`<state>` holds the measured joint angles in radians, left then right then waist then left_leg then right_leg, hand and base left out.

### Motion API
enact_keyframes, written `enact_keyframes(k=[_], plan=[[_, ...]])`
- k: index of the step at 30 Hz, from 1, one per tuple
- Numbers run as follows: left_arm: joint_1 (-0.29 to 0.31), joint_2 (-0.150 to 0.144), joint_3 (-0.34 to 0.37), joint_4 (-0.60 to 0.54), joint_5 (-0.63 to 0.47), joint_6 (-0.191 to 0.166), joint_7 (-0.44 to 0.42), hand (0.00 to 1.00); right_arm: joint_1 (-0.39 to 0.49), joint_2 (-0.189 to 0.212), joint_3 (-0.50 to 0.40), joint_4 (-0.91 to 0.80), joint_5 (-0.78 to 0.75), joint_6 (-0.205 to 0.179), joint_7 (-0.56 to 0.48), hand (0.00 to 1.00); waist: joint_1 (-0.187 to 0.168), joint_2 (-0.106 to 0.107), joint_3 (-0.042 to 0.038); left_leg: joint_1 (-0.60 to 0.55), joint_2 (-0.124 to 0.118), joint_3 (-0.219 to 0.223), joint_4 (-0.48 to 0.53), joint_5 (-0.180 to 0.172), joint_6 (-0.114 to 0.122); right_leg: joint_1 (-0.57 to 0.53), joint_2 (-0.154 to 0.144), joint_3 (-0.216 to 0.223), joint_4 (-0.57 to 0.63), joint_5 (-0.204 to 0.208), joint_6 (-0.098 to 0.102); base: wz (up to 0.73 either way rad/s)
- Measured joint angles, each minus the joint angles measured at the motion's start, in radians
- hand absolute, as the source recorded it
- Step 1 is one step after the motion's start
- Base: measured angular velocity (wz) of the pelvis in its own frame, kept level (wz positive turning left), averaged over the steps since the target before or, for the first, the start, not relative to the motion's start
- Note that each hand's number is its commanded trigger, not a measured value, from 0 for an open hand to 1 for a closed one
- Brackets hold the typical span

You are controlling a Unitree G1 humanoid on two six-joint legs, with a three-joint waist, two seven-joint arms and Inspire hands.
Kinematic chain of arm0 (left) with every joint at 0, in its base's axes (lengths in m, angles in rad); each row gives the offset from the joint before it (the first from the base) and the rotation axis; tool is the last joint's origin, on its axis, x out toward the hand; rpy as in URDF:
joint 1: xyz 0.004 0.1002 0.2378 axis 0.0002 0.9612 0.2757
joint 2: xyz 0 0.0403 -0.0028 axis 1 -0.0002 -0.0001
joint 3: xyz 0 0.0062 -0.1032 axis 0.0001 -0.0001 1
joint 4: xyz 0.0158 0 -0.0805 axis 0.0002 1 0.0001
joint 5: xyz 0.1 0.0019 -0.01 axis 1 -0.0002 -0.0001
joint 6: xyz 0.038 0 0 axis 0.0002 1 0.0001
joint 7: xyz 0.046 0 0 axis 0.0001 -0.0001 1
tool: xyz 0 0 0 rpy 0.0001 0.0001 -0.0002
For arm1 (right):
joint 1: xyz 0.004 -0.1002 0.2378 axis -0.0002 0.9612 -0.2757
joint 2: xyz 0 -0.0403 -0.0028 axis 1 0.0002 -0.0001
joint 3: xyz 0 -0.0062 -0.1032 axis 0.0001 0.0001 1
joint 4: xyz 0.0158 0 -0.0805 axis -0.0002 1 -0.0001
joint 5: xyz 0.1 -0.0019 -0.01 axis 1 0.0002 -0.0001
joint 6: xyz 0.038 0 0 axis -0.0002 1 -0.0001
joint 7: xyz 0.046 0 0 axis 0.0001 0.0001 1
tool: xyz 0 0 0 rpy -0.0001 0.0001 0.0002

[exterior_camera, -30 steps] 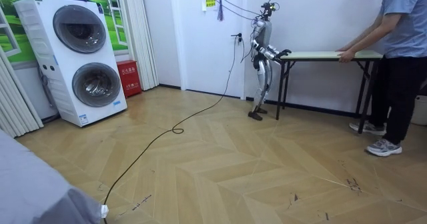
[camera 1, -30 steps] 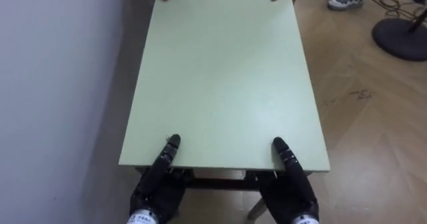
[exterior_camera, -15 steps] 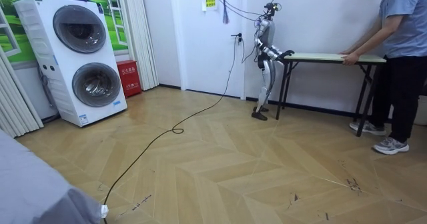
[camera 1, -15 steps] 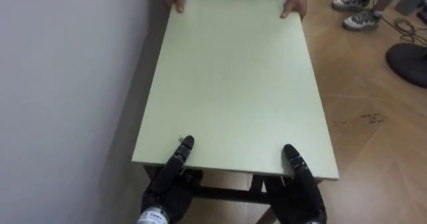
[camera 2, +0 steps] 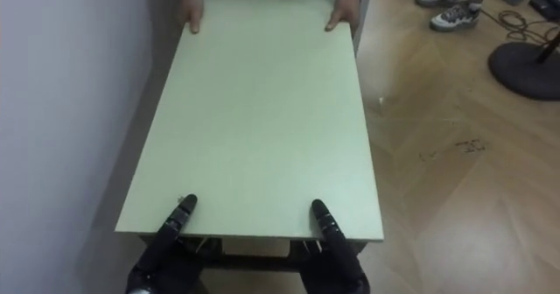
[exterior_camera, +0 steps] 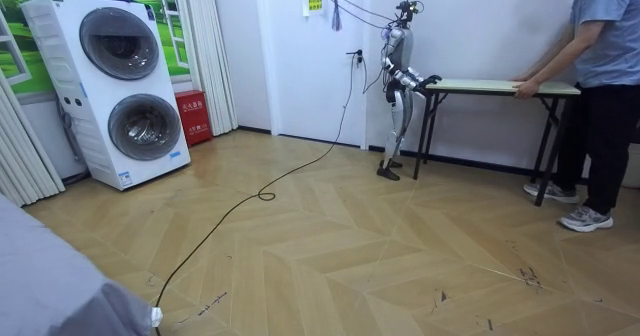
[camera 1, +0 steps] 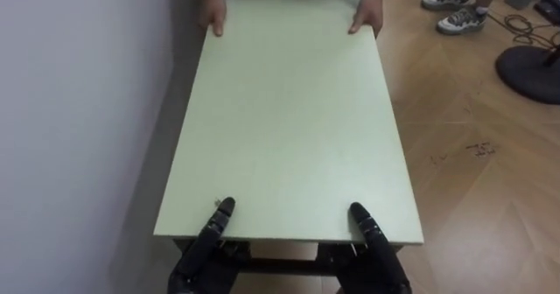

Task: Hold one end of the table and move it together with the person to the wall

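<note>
A pale green table (camera 1: pixel 289 128) with dark legs runs away from me along the wall. My left hand (camera 1: pixel 206 244) and right hand (camera 1: pixel 376 252) grip its near edge, each with the thumb on top and the fingers under the board. Short of the far end a person's two hands (camera 1: pixel 213 14) hold the top's long sides. In the room view I stand at the end of the table (exterior_camera: pixel 495 84) on the room view's left, and the person (exterior_camera: pixel 600 76) stands at the other end, bent slightly toward it.
A white wall (camera 1: pixel 79 110) lies close along the table's left side. Wooden floor lies open to the right, with another person's shoes (camera 1: pixel 455 18) and a dark round stand base (camera 1: pixel 529 62). A stacked washer and dryer (exterior_camera: pixel 120 86) stands far off by the curtains.
In the room view the table, the person and I have shifted a little toward the room view's right. My hands keep the same hold on the near edge.
</note>
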<state>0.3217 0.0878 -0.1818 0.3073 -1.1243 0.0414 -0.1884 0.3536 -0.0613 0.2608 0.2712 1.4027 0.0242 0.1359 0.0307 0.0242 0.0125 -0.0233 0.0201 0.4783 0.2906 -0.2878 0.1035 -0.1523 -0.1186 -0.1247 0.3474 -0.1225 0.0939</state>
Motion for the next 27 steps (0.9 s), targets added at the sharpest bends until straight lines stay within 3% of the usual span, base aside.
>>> enact_keyframes(k=[3,4,5,7,8,9,15,19,27], plan=[[-0.008,0.001,0.003,0.03,0.0,-0.02,-0.019,1.0,0.0,0.0,0.01,0.001,-0.012,0.0,0.0,1.0,0.0,0.002,0.0002,0.0,0.0,0.0,-0.007,0.005,0.01,0.001,-0.001,-0.013,-0.003,0.002,-0.003,0.04],[-0.008,0.002,0.003,0.033,0.002,-0.025,-0.019,0.93,0.0,0.0,0.012,0.001,-0.012,0.0,0.0,1.0,-0.001,0.003,0.0001,0.0,0.0,0.0,-0.007,0.005,0.01,0.001,-0.001,-0.016,-0.003,0.001,-0.003,0.0],[-0.008,0.001,0.002,0.036,0.006,-0.026,-0.021,0.73,-0.001,0.0,0.011,0.002,-0.012,0.0,0.0,1.0,-0.003,0.004,-0.0001,0.0,0.0,0.0,-0.007,0.005,0.01,0.001,-0.002,-0.017,-0.002,0.001,-0.003,0.0],[-0.012,0.001,0.003,0.049,0.007,-0.026,-0.025,0.49,-0.002,0.0,0.011,0.004,-0.013,0.0,0.001,0.63,-0.002,0.004,-0.0007,0.001,0.0,0.0,-0.007,0.005,0.01,0.002,-0.001,-0.016,-0.003,0.002,-0.003,0.0],[-0.014,0.001,0.003,0.053,0.007,-0.026,-0.028,0.0,-0.002,0.0,0.011,0.005,-0.013,0.0,0.001,0.04,-0.001,0.005,-0.0012,0.003,0.0,0.001,-0.008,0.006,0.01,0.003,-0.001,-0.016,-0.003,0.002,-0.003,0.0],[-0.017,0.001,0.005,0.066,0.025,-0.027,-0.038,0.0,-0.002,0.0,0.011,0.008,-0.013,0.0,0.001,0.0,-0.001,0.008,-0.0018,0.008,0.0,0.001,-0.009,0.006,0.01,0.008,-0.001,-0.016,-0.003,0.002,-0.003,0.0],[-0.054,0.013,0.021,0.153,0.157,-0.027,-0.078,0.0,-0.007,-0.028,0.01,0.053,-0.035,0.024,0.056,0.0,-0.003,0.012,-0.0051,0.041,-0.001,0.008,-0.024,0.006,0.01,0.031,0.001,-0.015,-0.003,0.001,-0.004,-0.03],[-0.079,0.014,0.024,0.225,0.178,-0.027,-0.105,0.0,-0.017,-0.029,0.009,0.078,-0.037,0.033,0.078,0.0,-0.003,0.017,-0.0083,0.053,-0.003,0.015,-0.03,0.006,0.01,0.035,0.002,-0.016,-0.003,0.001,-0.004,-0.07],[-0.084,0.015,0.029,0.258,0.196,-0.026,-0.136,0.0,-0.02,-0.033,-0.002,0.123,-0.056,0.044,0.138,0.0,-0.008,0.013,-0.0076,0.065,-0.003,0.013,-0.036,0.006,0.01,0.049,0.002,-0.023,-0.007,0.002,-0.005,0.01]])
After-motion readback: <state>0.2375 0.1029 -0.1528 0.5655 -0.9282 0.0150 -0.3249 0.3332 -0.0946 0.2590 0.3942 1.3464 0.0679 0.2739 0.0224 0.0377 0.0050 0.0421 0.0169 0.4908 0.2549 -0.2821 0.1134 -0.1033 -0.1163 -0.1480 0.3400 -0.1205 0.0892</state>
